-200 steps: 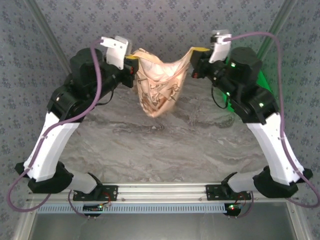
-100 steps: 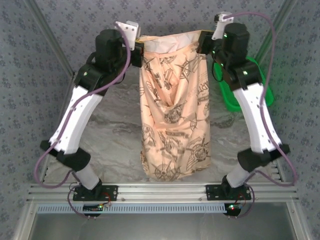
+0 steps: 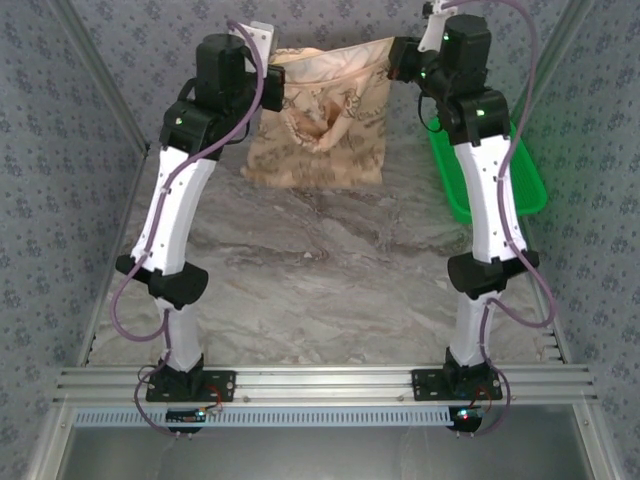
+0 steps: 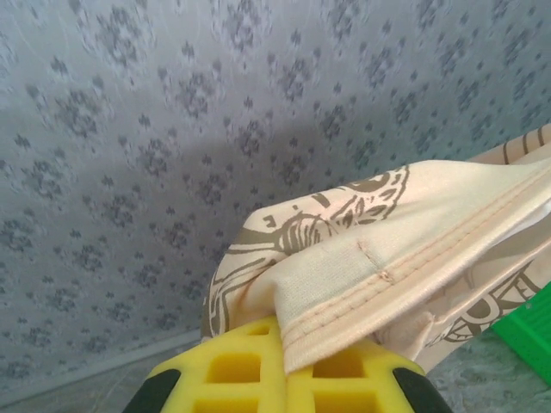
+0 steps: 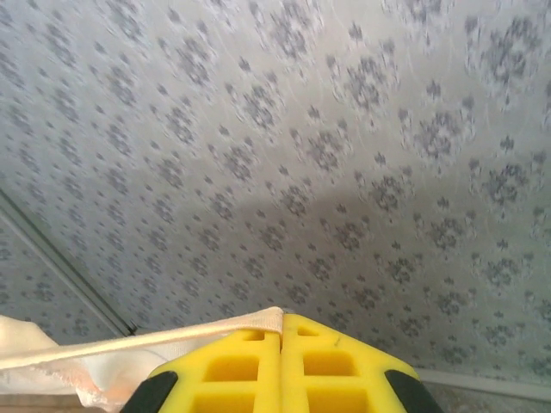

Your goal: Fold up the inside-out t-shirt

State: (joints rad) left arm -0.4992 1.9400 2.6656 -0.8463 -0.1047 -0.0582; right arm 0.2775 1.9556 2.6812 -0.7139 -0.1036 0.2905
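The inside-out t-shirt (image 3: 318,125), peach-tan with dark brown emblems, hangs stretched between both grippers at the far end of the table, its lower part swinging in the air above the marble top. My left gripper (image 3: 275,85) is shut on one corner of its hem; the left wrist view shows the stitched hem (image 4: 405,258) pinched between the yellow fingers (image 4: 232,370). My right gripper (image 3: 403,52) is shut on the other corner, and in the right wrist view a pale hem strip (image 5: 172,335) runs into the closed yellow fingers (image 5: 344,366).
A green tray (image 3: 490,175) lies at the far right of the marble table (image 3: 320,280), beside the right arm. Patterned grey walls close in the back and both sides. The aluminium rail (image 3: 320,385) with the arm bases runs along the near edge.
Both arms have stretched out to the far end, carrying the shirt away from the near edge. The shirt hung long half a second ago; now its lower part has swung toward the far end, still in the air.
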